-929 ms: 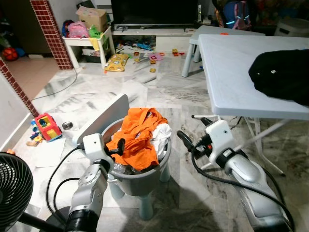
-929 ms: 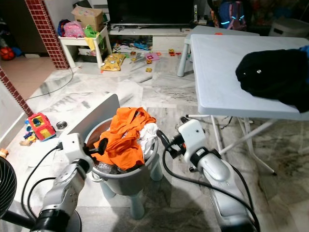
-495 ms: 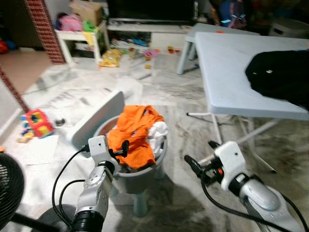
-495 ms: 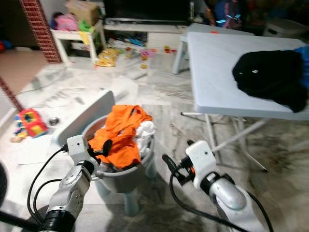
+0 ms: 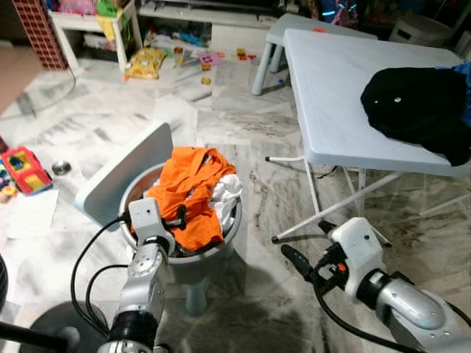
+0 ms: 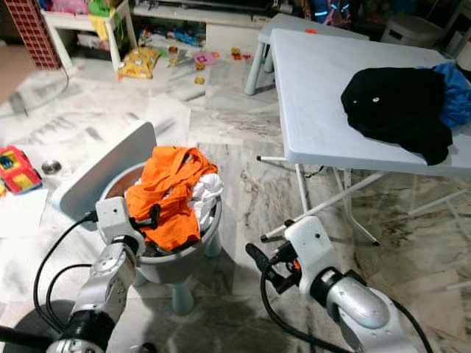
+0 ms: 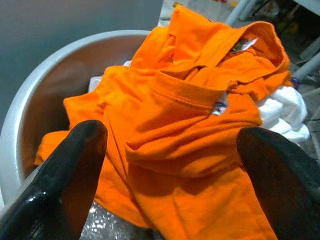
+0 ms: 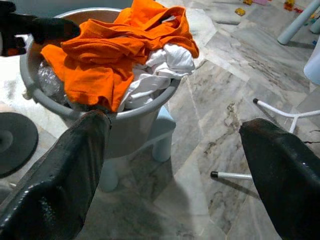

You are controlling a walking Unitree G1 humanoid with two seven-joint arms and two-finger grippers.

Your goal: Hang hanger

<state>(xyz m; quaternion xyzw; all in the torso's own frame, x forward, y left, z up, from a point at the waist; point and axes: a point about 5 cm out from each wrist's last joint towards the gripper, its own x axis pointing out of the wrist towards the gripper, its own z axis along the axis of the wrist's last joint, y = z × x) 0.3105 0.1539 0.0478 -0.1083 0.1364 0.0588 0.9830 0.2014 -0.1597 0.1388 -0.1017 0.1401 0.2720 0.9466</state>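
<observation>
Orange shirt heaped in grey basket; left gripper at its 9 o'clock rim, right gripper well off to the right of the basket — both spread, empty. No hanger seen — one is best located before any grasp is attempted.

So the orange shirt is just crumpled in a heap on top of the grey tub, collar and label up, one fold lying just inside the tub's front rim. It's lying on a white cloth bunched at the right rim.
</observation>
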